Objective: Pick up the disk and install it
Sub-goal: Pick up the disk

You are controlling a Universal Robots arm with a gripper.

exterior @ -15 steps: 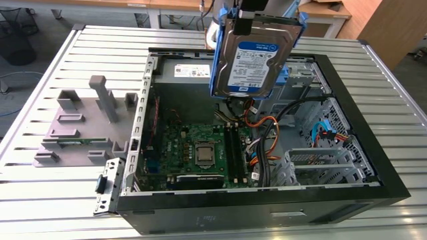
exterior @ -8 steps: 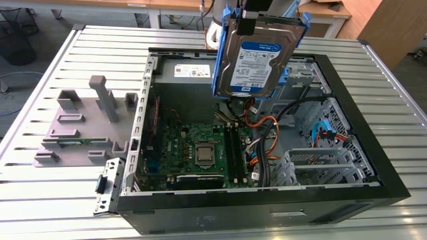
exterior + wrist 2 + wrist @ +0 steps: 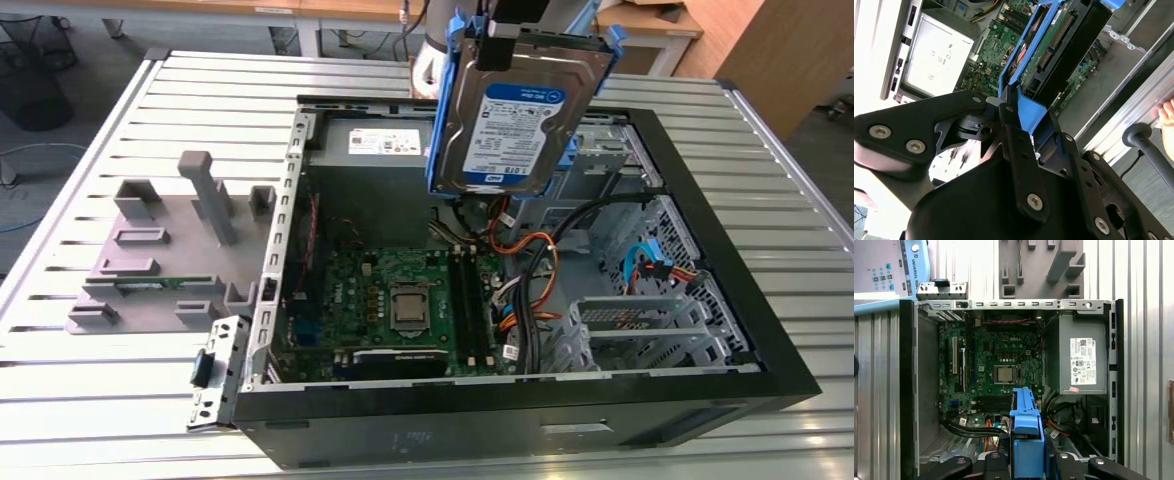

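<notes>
Above open computer case (image 3: pixel 534 405), tool (image 3: pixel 502 45) grips disk (image 3: pixel 514 115) by blue rail (image 3: pixel 1026 440); arm (image 3: pixel 430 62) cropped at exterior view's top edge.

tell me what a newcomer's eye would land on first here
The silver disk with its blue side rails, clamped in the hand and held above the open computer case at the top of the exterior view. Below it the green motherboard lies bare inside the case, with the grey power supply beside it. A grey plastic fixture sits on the slatted table at the exterior view's left.
</notes>
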